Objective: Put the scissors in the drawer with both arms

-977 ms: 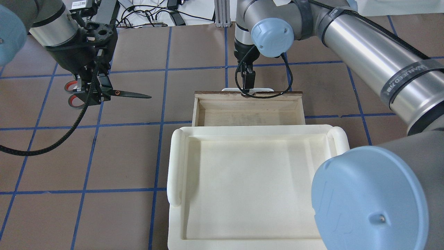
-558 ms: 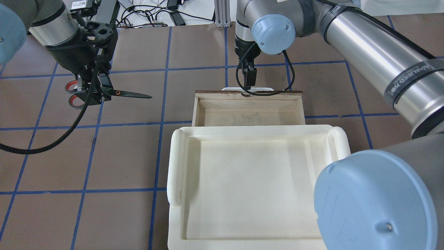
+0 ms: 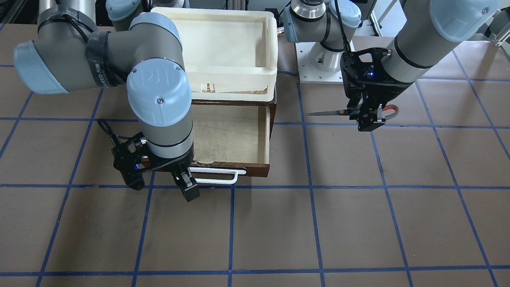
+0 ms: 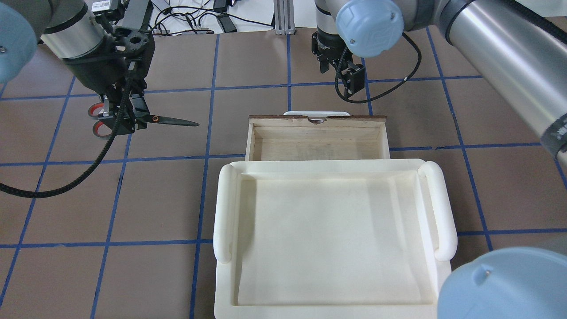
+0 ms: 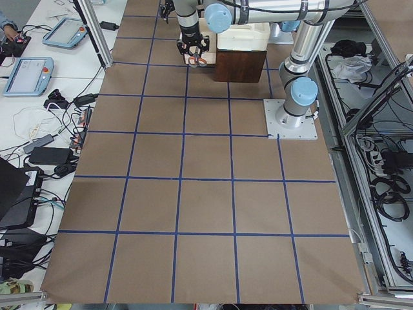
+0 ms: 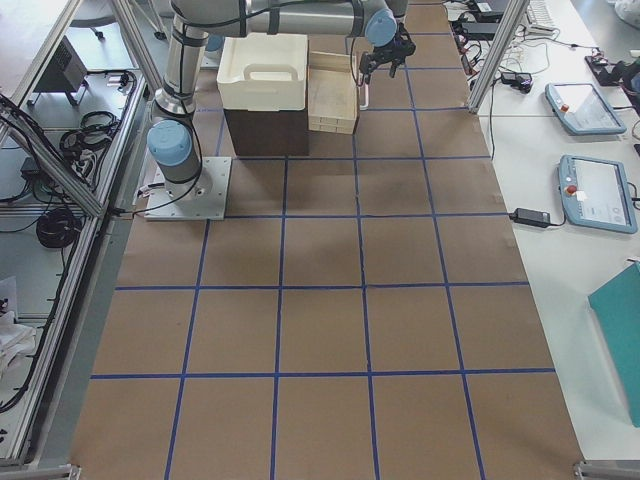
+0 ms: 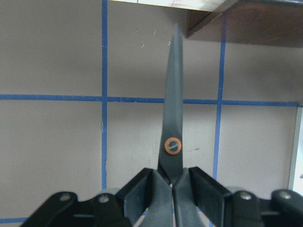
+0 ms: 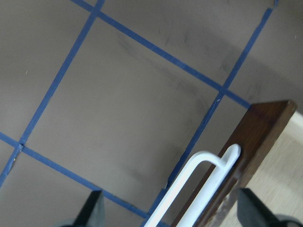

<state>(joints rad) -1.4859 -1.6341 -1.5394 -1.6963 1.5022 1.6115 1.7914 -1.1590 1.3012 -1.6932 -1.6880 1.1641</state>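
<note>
The small pair of scissors [image 4: 170, 120], with slim closed blades and grey finger loops lined in orange-red, is pinched just behind the pivot by the black two-finger left gripper [image 4: 120, 116] and is held above the brown, blue-lined table [image 4: 155, 199]. The long axis runs across the table, roughly parallel to the front panel of the shallow dark-brown wooden drawer [image 4: 250, 141], with the tip aimed toward that drawer and the loops turned away. The drawer stands pulled open well apart from the blade tip, on the side the tip points to; the scissors would, it is judged, have to be carried along their own axis and lowered over the near side wall. The right arm is plainly the nearer one.

The black right gripper [image 3: 163, 189] hangs with its fingers spread, beside the long white plastic bar handle [image 3: 215, 175] and gripping nothing. Nothing is seen on the drawer's pale plywood floor, nor in the cream-white plastic tray [image 4: 319, 165] above it.
</note>
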